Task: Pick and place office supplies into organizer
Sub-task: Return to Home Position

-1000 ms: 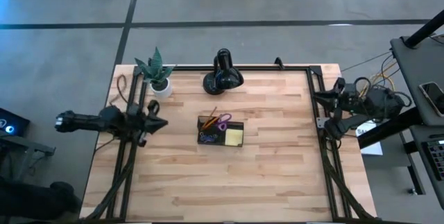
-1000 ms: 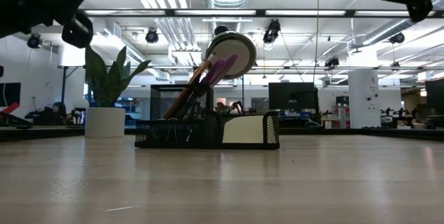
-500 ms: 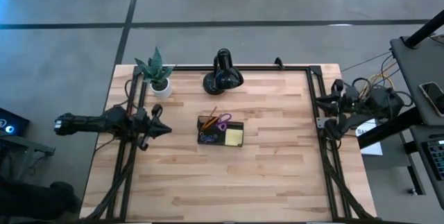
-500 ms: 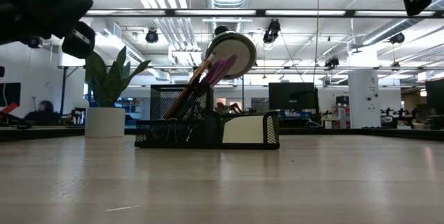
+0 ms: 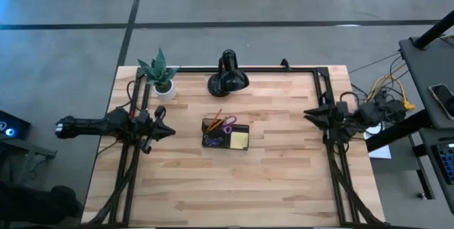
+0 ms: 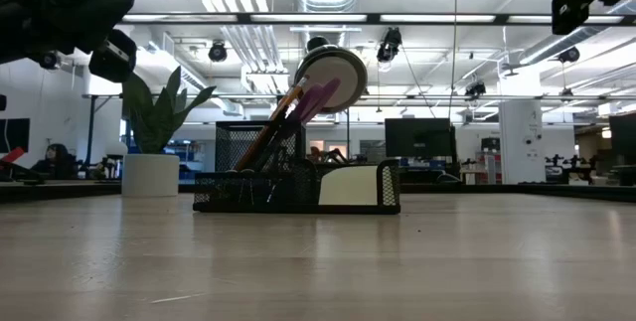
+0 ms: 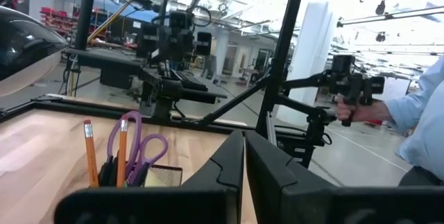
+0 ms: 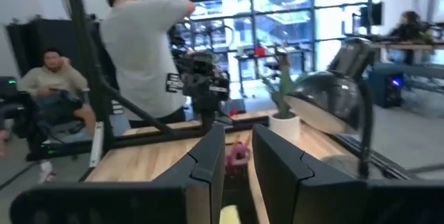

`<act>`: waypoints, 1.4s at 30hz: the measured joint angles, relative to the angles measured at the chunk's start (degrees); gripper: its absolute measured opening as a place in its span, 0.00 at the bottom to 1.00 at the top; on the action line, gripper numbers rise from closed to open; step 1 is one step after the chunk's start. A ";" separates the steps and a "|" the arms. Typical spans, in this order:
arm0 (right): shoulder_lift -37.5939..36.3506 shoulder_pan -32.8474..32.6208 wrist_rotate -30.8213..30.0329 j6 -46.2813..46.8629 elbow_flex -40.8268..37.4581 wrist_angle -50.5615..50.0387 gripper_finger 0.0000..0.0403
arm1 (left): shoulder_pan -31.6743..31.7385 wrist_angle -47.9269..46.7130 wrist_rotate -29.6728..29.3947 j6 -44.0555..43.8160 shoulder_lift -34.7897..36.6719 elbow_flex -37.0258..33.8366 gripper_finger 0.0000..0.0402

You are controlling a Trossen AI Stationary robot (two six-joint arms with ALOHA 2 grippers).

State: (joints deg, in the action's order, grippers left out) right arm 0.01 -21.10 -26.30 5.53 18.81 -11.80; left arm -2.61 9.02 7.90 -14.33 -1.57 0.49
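Note:
The black mesh organizer [image 5: 211,141] stands on its base at mid-table. In it are the purple-handled scissors [image 5: 228,123], orange pencils [image 5: 215,120] leaning out of the tall cup, and the yellow sticky pad [image 5: 239,140] in the right compartment. The left wrist view shows the pencils [image 7: 88,151] and scissors [image 7: 135,137] upright. My left gripper [image 5: 169,131] hovers shut, left of the organizer, pointing at it. My right gripper [image 5: 308,113] hovers near the right edge, slightly open, also pointing at it. Neither touches anything.
A glossy black lamp [image 5: 227,76] stands at the far edge behind the organizer, and a potted plant [image 5: 159,73] at the far left corner. Black frame rails run along the left, right and far edges. People stand and sit beyond the table [image 8: 149,50].
My right gripper, already over the right rail, has moved a little to the left and toward the near edge, and now points left. My left gripper has dropped a little and shifted slightly toward the near edge, then kept still. The organizer and its contents have stayed put.

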 joint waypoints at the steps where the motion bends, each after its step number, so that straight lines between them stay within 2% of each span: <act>1: 0.00 0.00 0.58 0.04 -0.94 1.31 0.17 | 0.00 0.10 0.00 0.00 -0.04 0.02 0.00; 5: 0.00 0.00 2.62 -3.27 -5.32 8.22 0.17 | 0.01 1.03 0.00 0.13 -0.06 0.00 0.00; 15: 0.00 0.15 2.75 -3.20 -14.97 21.54 0.17 | 0.00 1.02 -0.01 -0.28 -0.26 0.00 0.00; 17: 0.00 0.16 1.30 -3.33 -16.92 23.65 0.17 | 0.00 1.03 -0.01 -0.28 -0.52 0.00 0.00; 19: 0.01 0.15 -2.74 -1.77 -18.34 23.28 0.17 | 0.00 0.97 0.00 -0.28 -0.58 0.00 0.00; 21: 0.34 0.17 -6.88 -0.51 -18.27 18.73 0.17 | 0.00 1.04 0.00 -0.28 -0.65 0.00 0.00; 23: 0.85 0.15 -8.41 0.25 -18.27 15.64 0.17 | 0.00 0.93 -0.01 -0.28 -0.75 0.00 0.00; 30: 3.51 0.11 -8.40 0.14 -18.23 16.48 0.17 | 0.00 1.38 0.00 -0.26 -0.02 0.00 0.00; 36: 2.45 0.74 -8.35 0.03 -18.23 15.62 0.17 | 0.29 1.53 0.00 -0.25 -0.02 -0.09 0.00; 39: 2.10 4.80 -6.94 0.03 -18.23 15.56 0.17 | 0.84 1.55 -0.03 -0.24 -0.02 -0.11 0.00; 42: 0.98 12.47 -6.65 0.03 -18.19 15.88 0.17 | 1.43 1.54 -0.02 -0.24 -0.02 -0.11 0.00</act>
State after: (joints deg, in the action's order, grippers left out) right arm 0.99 -8.63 -32.95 5.56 0.62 4.08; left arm -1.18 10.57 7.88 -14.57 -1.58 0.38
